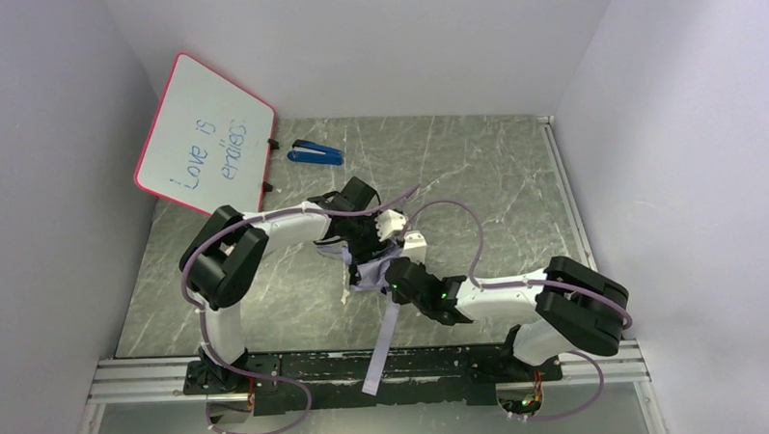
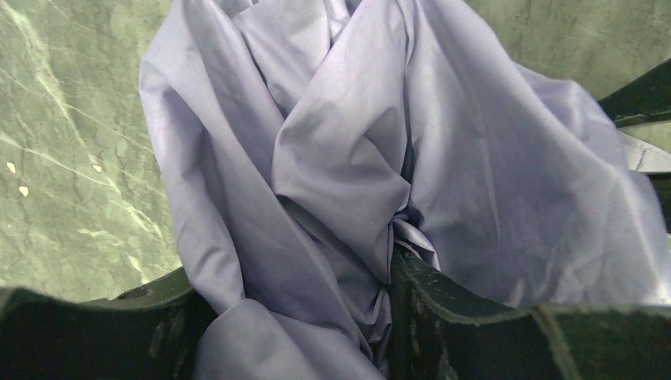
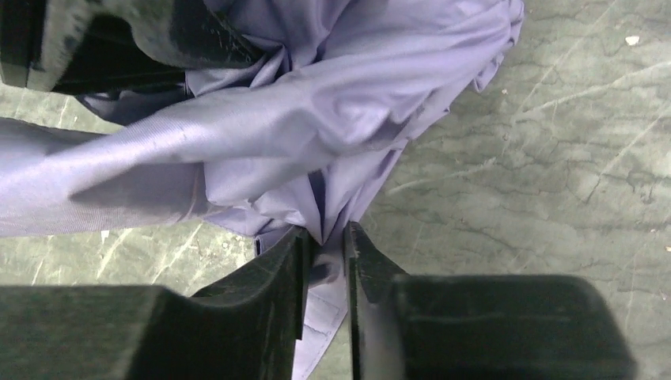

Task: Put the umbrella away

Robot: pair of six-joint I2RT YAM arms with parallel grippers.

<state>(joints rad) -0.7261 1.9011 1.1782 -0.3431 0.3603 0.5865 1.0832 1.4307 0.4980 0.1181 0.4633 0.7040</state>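
Bunched at the middle of the grey marbled desk (image 1: pixel 514 174), the pale lilac fabric folding umbrella (image 2: pixel 356 158) looks light, limp and slippery, probably best gripped where gathered: the left claw (image 2: pixel 293 273) clasps its bundle, the right claw (image 3: pixel 326 237) pinches a fold.

Robot lab bench, clearly: left arm (image 1: pixel 265 226) & right arm (image 1: pixel 504 295) bolted to an alu rail (image 1: pixel 135 375) along the near table edge, cables (image 1: pixel 444 202) looping, plain white walls (image 1: pixel 61 190) boxing in a marble-look table (image 1: pixel 475 166). Past the left gripper (image 1: pixel 361 264): hand-lettered whiteboard (image 1: pixel 204 136), blue stapler (image 1: pixel 316 154).
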